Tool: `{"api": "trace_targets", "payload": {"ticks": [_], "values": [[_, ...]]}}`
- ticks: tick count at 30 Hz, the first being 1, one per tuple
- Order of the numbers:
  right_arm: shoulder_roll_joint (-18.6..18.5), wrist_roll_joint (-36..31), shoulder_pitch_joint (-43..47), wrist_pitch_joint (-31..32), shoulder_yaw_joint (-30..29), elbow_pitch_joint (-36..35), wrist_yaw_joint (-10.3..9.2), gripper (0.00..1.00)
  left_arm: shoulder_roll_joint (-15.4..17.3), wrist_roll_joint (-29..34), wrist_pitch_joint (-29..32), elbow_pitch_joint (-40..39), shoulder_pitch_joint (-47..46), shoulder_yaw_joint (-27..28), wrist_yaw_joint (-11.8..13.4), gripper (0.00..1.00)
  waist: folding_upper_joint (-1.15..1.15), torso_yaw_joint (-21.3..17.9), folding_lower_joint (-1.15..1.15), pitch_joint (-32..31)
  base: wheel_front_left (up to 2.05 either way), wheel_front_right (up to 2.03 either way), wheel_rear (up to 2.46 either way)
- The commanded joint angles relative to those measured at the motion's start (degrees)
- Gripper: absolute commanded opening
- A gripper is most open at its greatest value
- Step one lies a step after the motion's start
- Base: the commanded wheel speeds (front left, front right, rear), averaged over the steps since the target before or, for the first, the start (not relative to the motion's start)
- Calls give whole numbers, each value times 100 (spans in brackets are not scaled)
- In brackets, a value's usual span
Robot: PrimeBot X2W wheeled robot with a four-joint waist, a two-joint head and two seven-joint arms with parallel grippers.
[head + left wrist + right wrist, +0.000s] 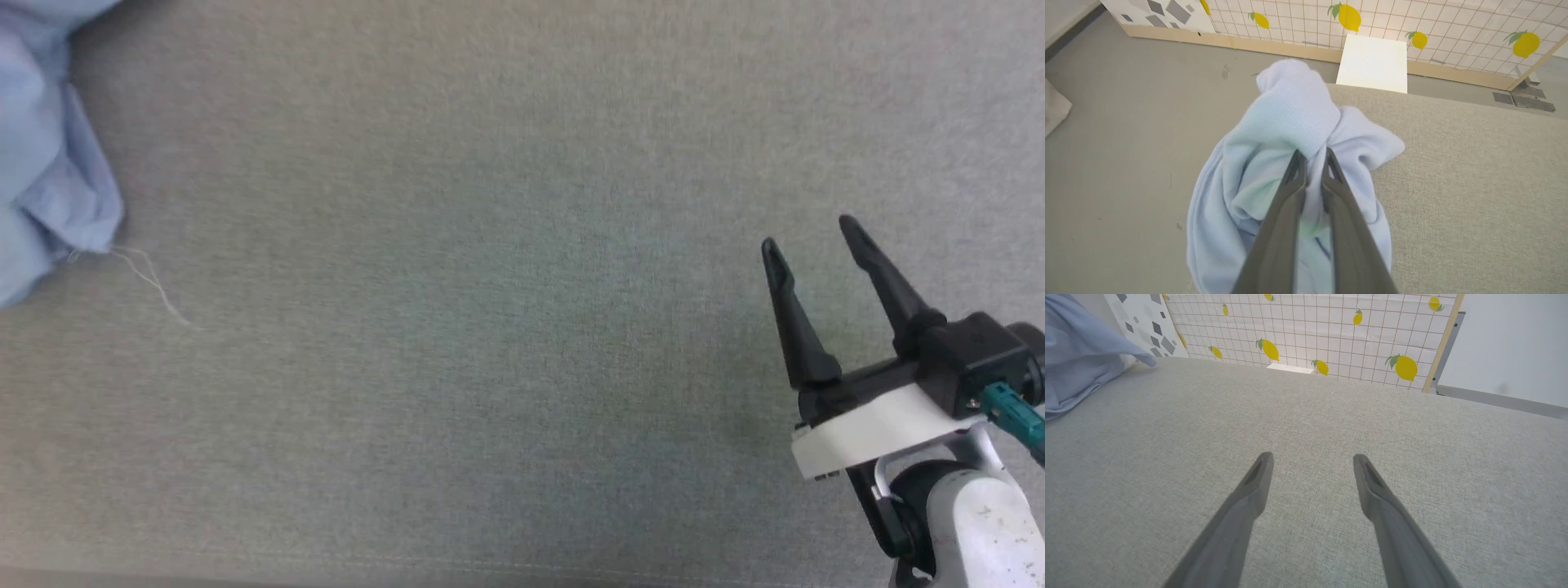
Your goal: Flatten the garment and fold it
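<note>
The light blue garment [1290,122] hangs bunched up, its collar, buttons and logo hidden in the folds. My left gripper [1312,157] is shut on a pinch of its fabric, holding it over the left edge of the grey cloth table [1474,183]. In the head view the garment [49,163] shows as a crumpled fold at the far left edge, with a loose white thread [151,282] trailing onto the table. My right gripper [808,233] stands open over the table's right side, nothing between its fingers. The right wrist view has the garment [1077,355] at its upper left and that gripper [1312,459] above bare cloth.
The grey cloth table [490,327] spreads wide between the two arms. Beyond its far edge stands a gridded wall with lemon prints [1298,330] and a white panel [1374,63] leaning at its base. Grey floor [1118,143] lies to the table's left.
</note>
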Motion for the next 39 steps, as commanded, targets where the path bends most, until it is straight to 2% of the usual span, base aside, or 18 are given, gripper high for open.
{"api": "trace_targets", "payload": {"ticks": [1, 8, 10, 18, 27, 35, 38, 39], "values": [[-2, 38, 73, 4, -9, 41, -9, 100, -27, 156, -248, -32, -201, -34, -25, 0, 0, 192, 0, -525, 0, 0, 0], [47, 159, 190, 10, -51, 319, -9, 100, -266, 508, -1497, -162, -742, -481, -76, 0, 0, 277, 0, -1316, 0, 0, 0], [78, 178, 208, 3, -61, 383, -9, 100, -371, 504, -1637, -264, -874, -654, -82, 0, 0, 264, 0, -1485, 0, 0, 0], [207, 216, 233, -57, -108, 585, -9, 100, -925, 139, -1655, -782, -1229, -1492, -88, 0, 0, 16, 0, -1894, 0, 0, 0], [289, 158, 139, -165, -145, 662, -9, 100, -1803, 18, -1549, -1073, -1350, -2159, -69, 0, 0, -674, 0, -1796, 0, 0, 0], [332, 89, 68, -337, -218, 722, -9, 100, -2384, 305, -1653, -1162, -578, -2902, 116, 0, 0, -1252, 0, -1451, 0, 0, 0], [340, 54, 56, -393, -269, 751, -9, 100, -2589, 625, -1642, -1232, -122, -3529, 114, 0, 0, -1387, 0, -1303, 0, 0, 0], [342, 49, 47, -412, -276, 761, -9, 100, -2630, 743, -1615, -1243, 12, -3771, 90, 25, 0, -1418, 0, -1268, 0, 0, 0]]}}
